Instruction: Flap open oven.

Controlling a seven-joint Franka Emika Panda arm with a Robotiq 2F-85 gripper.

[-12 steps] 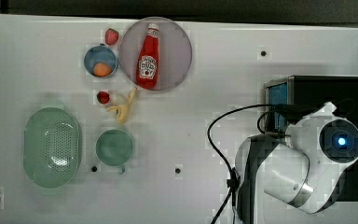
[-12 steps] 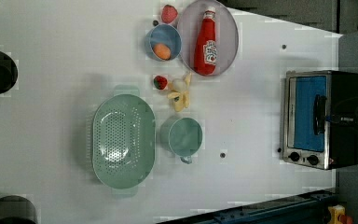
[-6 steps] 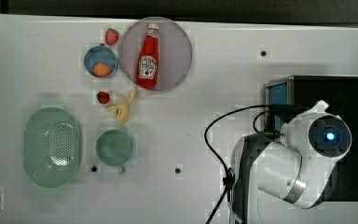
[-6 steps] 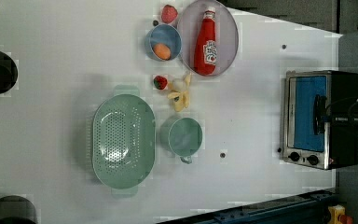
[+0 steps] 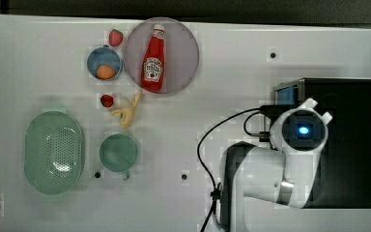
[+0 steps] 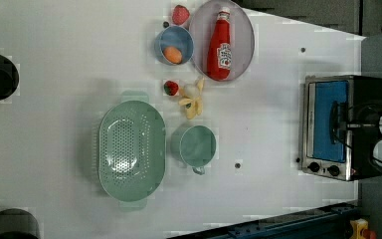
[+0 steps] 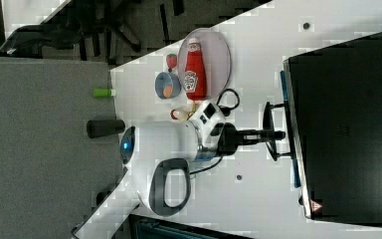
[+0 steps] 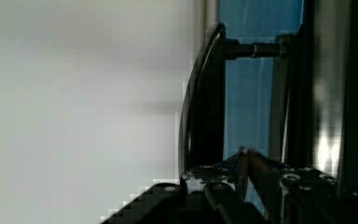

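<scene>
In the wrist view the gripper sits right by the dark bar handle in front of the blue glass, with its 2 fingers pressed together. The right view shows the gripper reaching the handle of the oven, while the top view hides this under the white arm. In the left view the oven stands at the left view's right edge of the white table, its blue door in a silver frame with 2 black knobs, well apart from the ketchup bottle.
</scene>
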